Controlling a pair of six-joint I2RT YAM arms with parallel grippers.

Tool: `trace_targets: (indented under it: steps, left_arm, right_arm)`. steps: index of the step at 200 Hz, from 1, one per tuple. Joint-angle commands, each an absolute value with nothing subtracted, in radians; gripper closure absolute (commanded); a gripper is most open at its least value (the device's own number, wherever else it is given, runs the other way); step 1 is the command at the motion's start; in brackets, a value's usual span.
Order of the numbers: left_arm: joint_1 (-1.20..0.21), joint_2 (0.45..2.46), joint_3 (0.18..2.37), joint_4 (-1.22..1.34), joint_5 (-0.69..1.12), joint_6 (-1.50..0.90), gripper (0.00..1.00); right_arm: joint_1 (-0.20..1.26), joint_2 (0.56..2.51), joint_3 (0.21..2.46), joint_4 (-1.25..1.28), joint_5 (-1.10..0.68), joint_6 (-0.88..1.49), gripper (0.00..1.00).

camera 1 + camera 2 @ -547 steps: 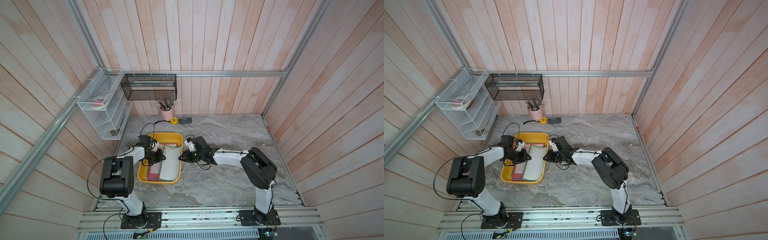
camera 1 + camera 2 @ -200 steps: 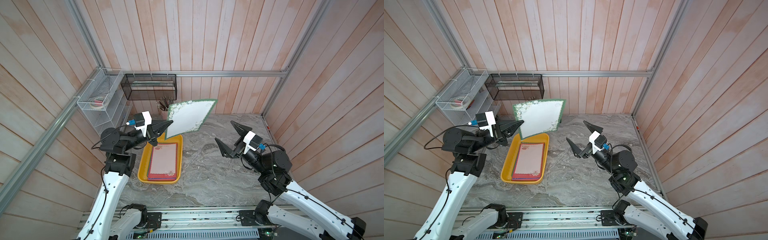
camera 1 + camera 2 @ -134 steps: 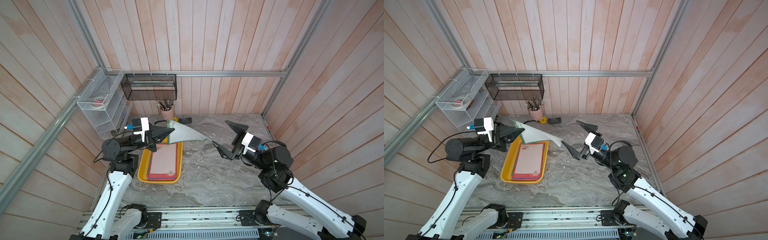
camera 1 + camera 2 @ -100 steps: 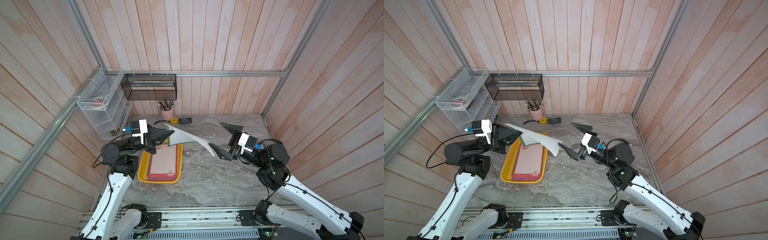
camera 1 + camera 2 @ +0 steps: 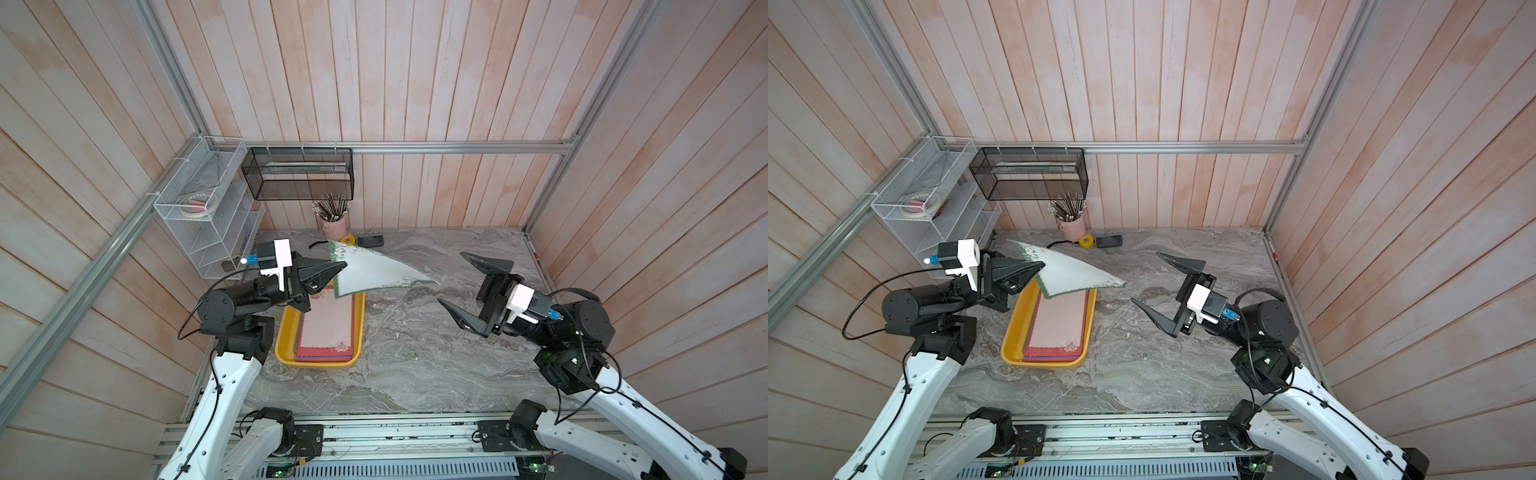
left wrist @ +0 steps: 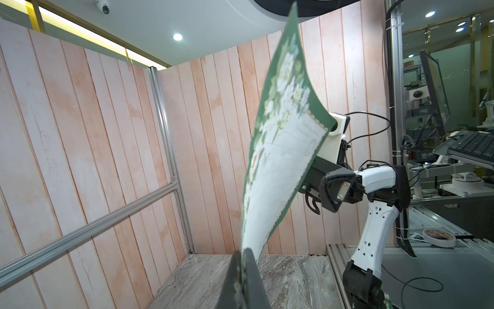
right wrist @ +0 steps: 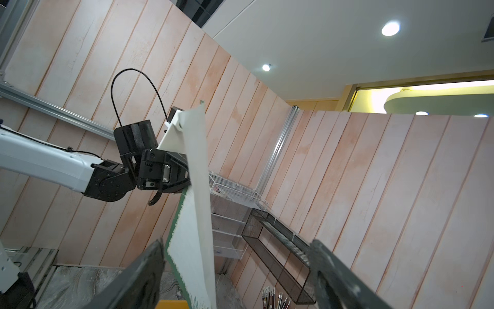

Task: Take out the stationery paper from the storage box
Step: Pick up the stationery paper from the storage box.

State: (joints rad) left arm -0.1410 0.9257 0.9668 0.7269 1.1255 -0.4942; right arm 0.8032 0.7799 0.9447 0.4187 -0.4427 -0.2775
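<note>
The step in hand looks like an airborne hand-over. The left gripper (image 5: 337,267) is clamped on one edge of a thin white letter sheet with a green floral border (image 5: 376,272). It holds the sheet above the shallow yellow plastic storage box (image 5: 284,349), where pink-centred sheets (image 5: 328,328) lie stacked. The sheet droops toward the right gripper (image 5: 450,277), whose fingers stand wide apart near its free corner. Next, that gripper probably must close gently on the limp edge. Both forearms are raised, roughly level, facing each other.
</note>
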Motion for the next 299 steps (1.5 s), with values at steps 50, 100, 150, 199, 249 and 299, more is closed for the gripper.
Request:
trace_targets:
  steps: [50, 100, 150, 199, 249, 299]
  left_arm:
    - [-0.153, 0.922, 0.981, 0.768, 1.155, -0.537, 1.0]
    - [-0.163, 0.92, 0.975, 0.79, 1.156, -0.553, 1.0]
    - [-0.185, 0.927, 0.972, 0.799, 1.155, -0.564, 1.0]
    - [-0.2, 0.929, 0.966, 0.816, 1.15, -0.574, 1.0]
    - [-0.209, 0.927, 0.961, 0.821, 1.147, -0.574, 1.0]
    - [-0.213, 0.923, 0.956, 0.826, 1.138, -0.568, 1.0]
  right_arm:
    - [0.799, 0.866, 0.992, 0.382, -0.478, -0.277, 0.15]
    - [0.799, 0.972, 1.006, 0.466, -0.556, -0.217, 0.24]
    - [0.799, 1.028, 1.006, 0.569, -0.611, -0.153, 0.41]
    - [0.799, 1.06, 1.008, 0.621, -0.652, -0.106, 0.51]
    - [0.799, 1.068, 1.007, 0.634, -0.666, -0.082, 0.65]
    - [0.799, 1.047, 0.981, 0.654, -0.641, -0.067, 0.9]
